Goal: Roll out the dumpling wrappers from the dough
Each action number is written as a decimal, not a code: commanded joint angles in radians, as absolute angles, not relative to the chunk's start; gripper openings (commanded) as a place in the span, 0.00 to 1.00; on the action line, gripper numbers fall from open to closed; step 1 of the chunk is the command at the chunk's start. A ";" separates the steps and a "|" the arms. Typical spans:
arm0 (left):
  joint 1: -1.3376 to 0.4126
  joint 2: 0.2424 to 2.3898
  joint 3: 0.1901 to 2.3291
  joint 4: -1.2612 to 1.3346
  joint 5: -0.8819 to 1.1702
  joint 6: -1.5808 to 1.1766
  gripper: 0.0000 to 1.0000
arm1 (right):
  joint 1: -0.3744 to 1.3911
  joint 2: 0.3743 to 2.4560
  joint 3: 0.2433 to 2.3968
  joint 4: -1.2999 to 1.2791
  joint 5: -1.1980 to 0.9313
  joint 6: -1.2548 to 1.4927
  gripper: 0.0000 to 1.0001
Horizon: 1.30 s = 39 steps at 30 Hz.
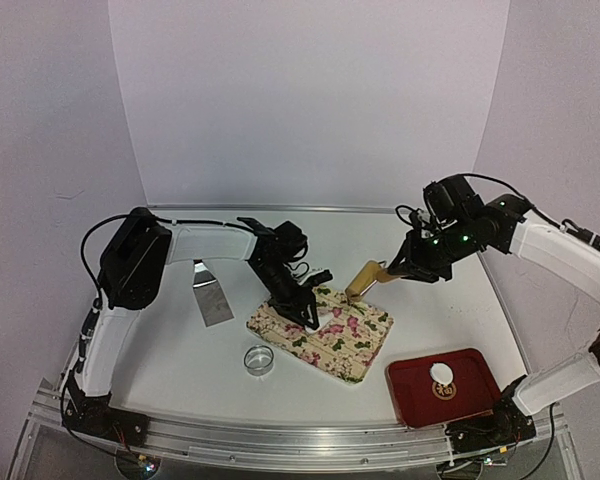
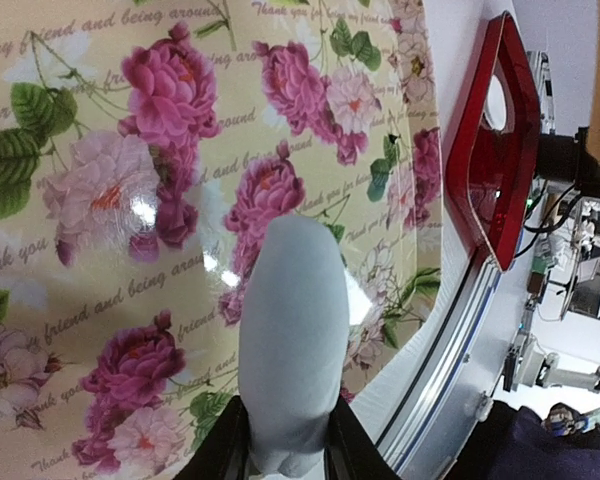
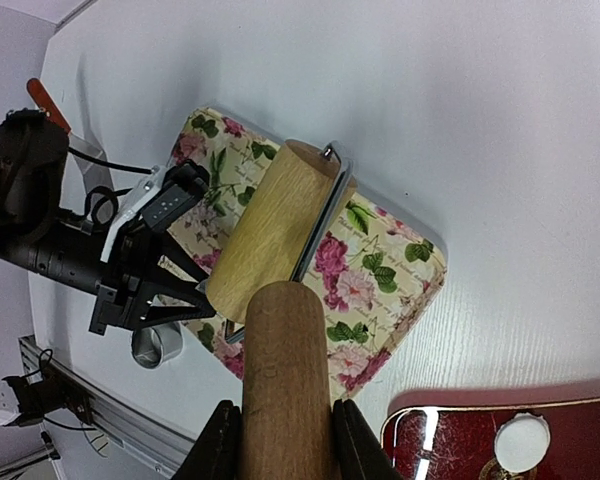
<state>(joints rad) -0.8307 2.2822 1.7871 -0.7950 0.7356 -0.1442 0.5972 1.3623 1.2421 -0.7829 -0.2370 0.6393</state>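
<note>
The left gripper (image 2: pixel 285 452) is closed on a pale, elongated dough piece (image 2: pixel 292 330). Its two dark fingers pinch one end of the lump, and the rest juts out over the floral board (image 2: pixel 100 150). From the left wrist camera the piece looks thick and rounded, not pressed flat. Whether its free end touches the board cannot be told. The overhead view puts this gripper above the board's left half.

The right gripper (image 3: pixel 283 432) is clamped around the handle of the wooden roller (image 3: pixel 270 230). The roller's barrel is angled down toward the far edge of the board, across from the left gripper. It is unclear whether the barrel rests on the board or hangs just above it.

Farther out, the red tray (image 1: pixel 480 398) sits near the right arm's base, apart from the board. On it lies one dumpling wrapper (image 1: pixel 440 373), a small white disc. A metal ring cutter (image 1: pixel 259 360) stands on the table just off the board's near-left corner. A flat metal scraper (image 1: pixel 214 303) lies to the left of the board.

The task appears to be partly done, since one wrapper is finished and set on the tray. The held piece probably has to be laid on the board, rolled thin, cut with the ring and moved to the tray. No other dough is visible.
</note>
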 commanded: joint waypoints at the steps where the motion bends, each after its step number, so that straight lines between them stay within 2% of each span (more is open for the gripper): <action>1: -0.833 2.341 1.890 -0.945 0.743 -0.019 0.28 | 0.600 1.332 1.241 -0.764 -0.281 0.608 0.00; 8: -0.832 2.326 1.880 -0.914 0.636 -0.031 0.44 | 0.602 1.351 1.264 -0.800 -0.314 0.512 0.00; 16: -0.816 2.148 1.777 -0.711 0.576 -0.213 0.63 | 0.713 1.466 1.360 -0.874 -0.329 0.334 0.00; 22: -0.772 2.048 1.678 -0.703 0.387 -0.407 0.66 | 0.752 1.577 1.423 -0.876 -0.335 0.308 0.00; 25: -0.756 1.993 1.617 -0.714 0.307 -0.504 0.71 | 0.753 1.620 1.454 -0.883 -0.350 0.295 0.00; 39: -0.727 1.944 1.431 -0.736 0.315 -0.607 0.74 | 0.755 1.660 1.513 -1.018 -0.420 0.222 0.00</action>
<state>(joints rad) -0.7256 1.9949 1.4523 -0.7339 0.3353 -0.5716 0.7532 1.6699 1.4534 -0.9733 -0.3916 0.2706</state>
